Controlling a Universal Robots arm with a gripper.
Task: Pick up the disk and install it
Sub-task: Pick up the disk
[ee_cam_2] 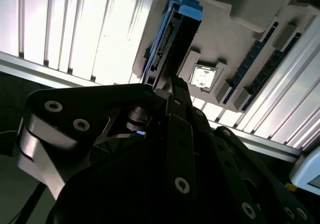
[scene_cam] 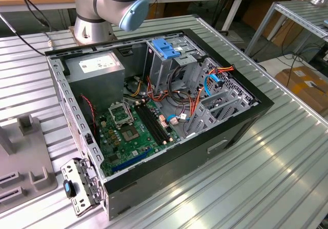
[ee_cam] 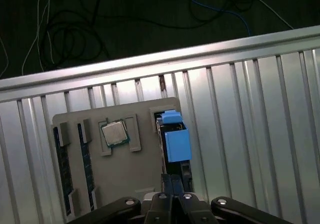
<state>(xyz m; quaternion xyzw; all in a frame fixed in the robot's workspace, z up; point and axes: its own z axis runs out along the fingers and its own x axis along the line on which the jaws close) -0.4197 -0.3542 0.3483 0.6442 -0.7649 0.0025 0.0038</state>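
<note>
**While disk sits in tray: pick step**

Since the disk [ee_cam: 176, 139] stands on edge in a slot of the grey parts tray [ee_cam: 130, 174], beside the processor chip [ee_cam: 114, 133], I judge I'm at the pick-up. My gripper [ee_cam: 172, 184] is right at its exposed edge; it's shut and empty. Open computer case [scene_cam: 225, 131] sits in the exterior view, install not begun. Next move calls for a sure hold and a straight lift clear of the slot walls.
</note>
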